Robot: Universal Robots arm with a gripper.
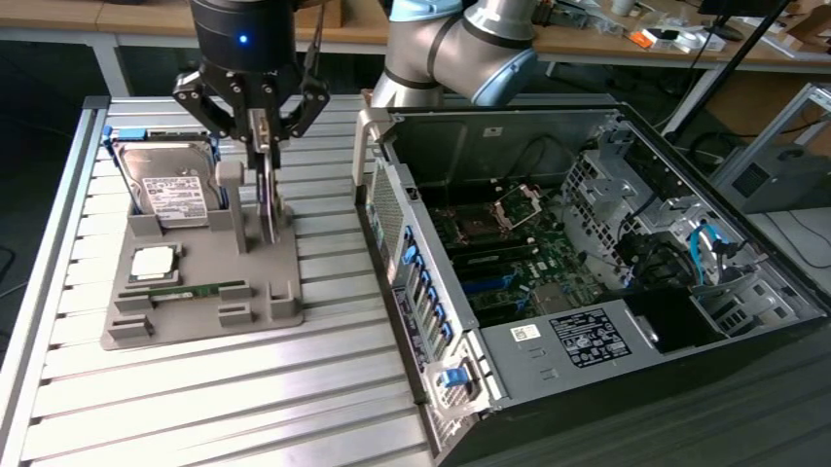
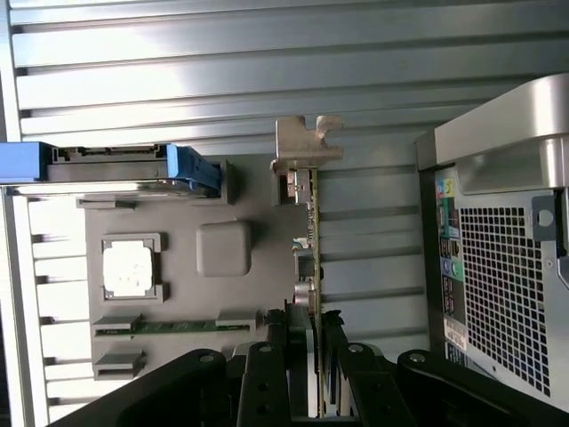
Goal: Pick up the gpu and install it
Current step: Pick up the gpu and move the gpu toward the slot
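Gripper (image 2: 317, 360) clenched on gpu (image 2: 311, 236), upright in tray (image 1: 195, 321) slot. Risk: thin-edge grip lets gpu pivot, jam in slot, drag tray across desk (image 1: 195, 409).

exterior camera: off the arm, high up, looks down at a slant over the slatted table (image 1: 195, 409); middle distance.
exterior covers: the whole grey tray (image 1: 195, 326) and the open computer case (image 1: 415, 282), with workbenches behind.
wrist camera: on the arm, looks straight down past the gripper (image 2: 316, 320); close above the tray.
wrist covers: the tray, table slats, and one vented corner of the case.
shared: tray, hard drive (image 1: 175, 190), chip (image 1: 154, 261), gpu (image 1: 269, 199), slats, case rear edge.
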